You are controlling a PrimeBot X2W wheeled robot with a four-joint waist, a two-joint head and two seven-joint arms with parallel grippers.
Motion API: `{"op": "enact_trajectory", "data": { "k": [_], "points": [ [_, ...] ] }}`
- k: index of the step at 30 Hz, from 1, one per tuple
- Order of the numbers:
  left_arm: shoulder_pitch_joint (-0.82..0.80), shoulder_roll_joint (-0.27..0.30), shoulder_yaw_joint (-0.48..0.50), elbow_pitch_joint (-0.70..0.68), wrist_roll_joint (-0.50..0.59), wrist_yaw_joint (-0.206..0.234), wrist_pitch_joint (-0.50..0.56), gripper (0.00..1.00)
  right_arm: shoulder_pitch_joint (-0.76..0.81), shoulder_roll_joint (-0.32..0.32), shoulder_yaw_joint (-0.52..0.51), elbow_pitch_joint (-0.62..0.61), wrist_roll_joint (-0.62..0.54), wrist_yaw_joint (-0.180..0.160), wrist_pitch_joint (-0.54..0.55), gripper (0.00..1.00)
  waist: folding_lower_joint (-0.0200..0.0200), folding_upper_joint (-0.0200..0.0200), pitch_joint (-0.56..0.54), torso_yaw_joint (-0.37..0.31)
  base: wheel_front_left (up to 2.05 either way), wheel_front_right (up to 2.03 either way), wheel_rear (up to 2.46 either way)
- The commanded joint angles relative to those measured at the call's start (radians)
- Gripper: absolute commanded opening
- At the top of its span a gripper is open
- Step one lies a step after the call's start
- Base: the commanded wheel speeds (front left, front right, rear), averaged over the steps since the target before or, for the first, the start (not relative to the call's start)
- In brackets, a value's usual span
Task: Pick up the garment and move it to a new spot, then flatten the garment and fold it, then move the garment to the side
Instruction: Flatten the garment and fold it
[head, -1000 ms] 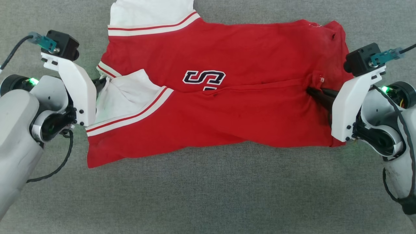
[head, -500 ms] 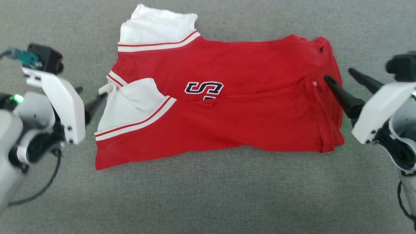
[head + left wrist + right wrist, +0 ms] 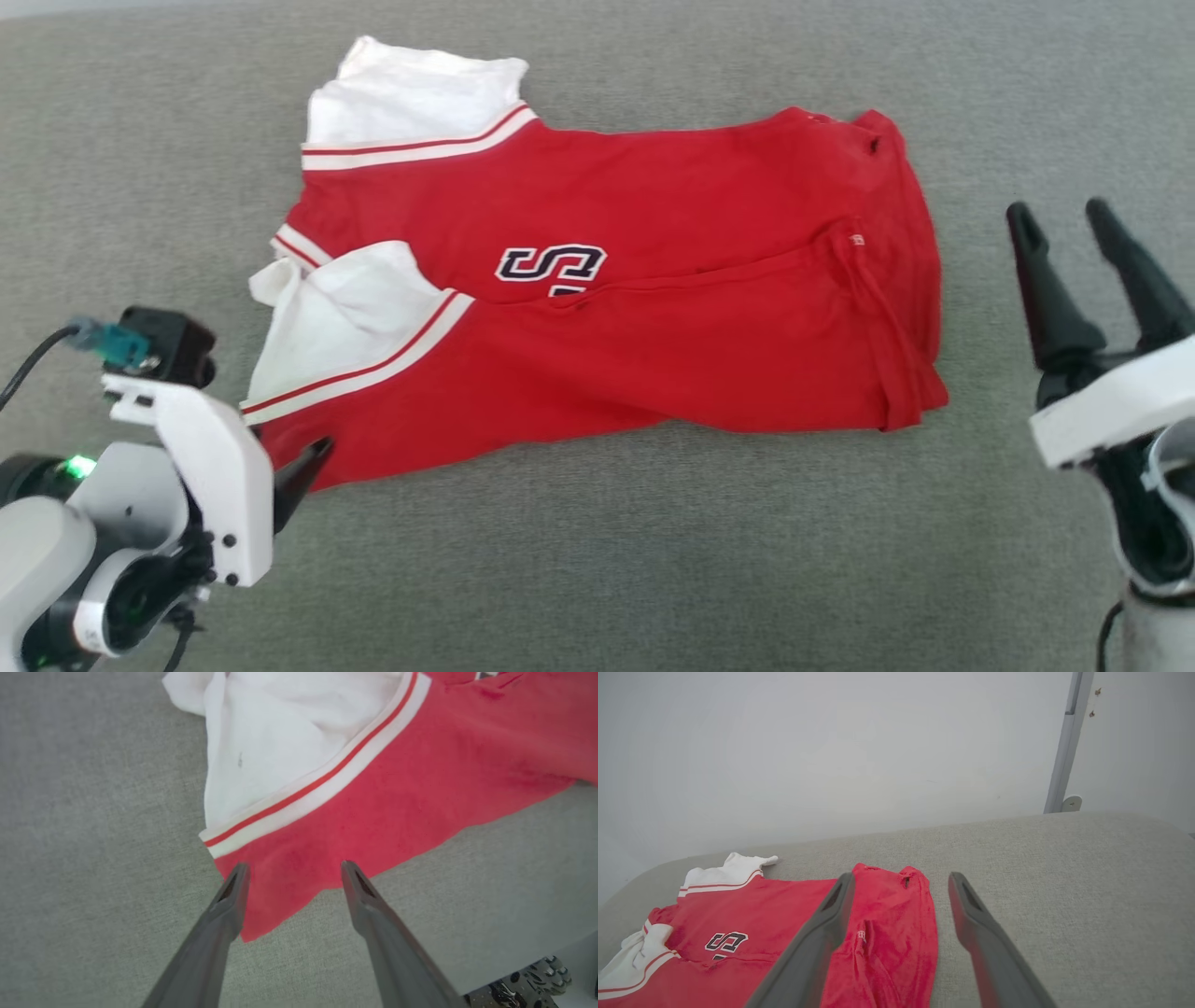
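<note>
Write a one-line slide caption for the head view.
Folded red jersey on a grey fabric surface, left gripper open at its near corner, right gripper open and clear of the cloth.

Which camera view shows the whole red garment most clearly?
Head view: the garment lies complete, nearly every edge visible. Left wrist view shows its near corner and white sleeve; right wrist view shows part, crossed by a finger.

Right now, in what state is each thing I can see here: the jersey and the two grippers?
Jersey: folded over itself, lying on the gray surface, not held.
Left gripper: open, empty, at the jersey's near left corner.
Right gripper: open, empty, apart from the jersey, off its right edge.
</note>
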Motion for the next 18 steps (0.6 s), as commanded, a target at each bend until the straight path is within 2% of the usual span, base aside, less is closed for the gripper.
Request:
{"op": "enact_trajectory", "data": {
  "k": [1,5,10,16,17,18],
  "points": [
    [0.024,0.006,0.01,0.002,-0.013,0.017,-0.008,1.0,0.024,0.026,-0.007,-0.017,-0.009,-0.001,-0.002,1.0,-0.0001,0.0,0.006,-0.016,0.0,0.0,0.0],
    [0.07,0.02,0.034,0.051,-0.057,0.04,-0.033,1.0,0.073,0.069,-0.018,-0.051,-0.016,-0.001,0.018,1.0,-0.0001,0.0,0.019,-0.044,0.0,0.0,0.0],
    [0.102,0.013,0.05,0.146,-0.099,0.037,-0.045,1.0,0.118,0.085,-0.011,-0.068,-0.008,-0.001,0.069,1.0,-0.0001,0.0,0.035,-0.073,0.0,0.0,0.0],
    [0.1,-0.035,0.017,0.24,-0.11,0.005,-0.01,1.0,0.149,0.079,0.008,-0.05,0.027,-0.001,0.17,1.0,-0.0001,0.0,0.05,-0.08,0.0,0.0,0.0],
    [0.099,-0.046,0.009,0.248,-0.117,-0.007,0.002,0.72,0.151,0.077,0.013,-0.041,0.036,-0.001,0.197,1.0,-0.0001,0.0,0.051,-0.08,0.0,0.0,0.0],
    [0.093,-0.055,0.004,0.254,-0.118,-0.017,0.005,0.0,0.149,0.073,0.019,-0.034,0.042,-0.001,0.221,1.0,-0.0001,0.0,0.053,-0.08,0.0,0.0,0.0]
  ]
}}
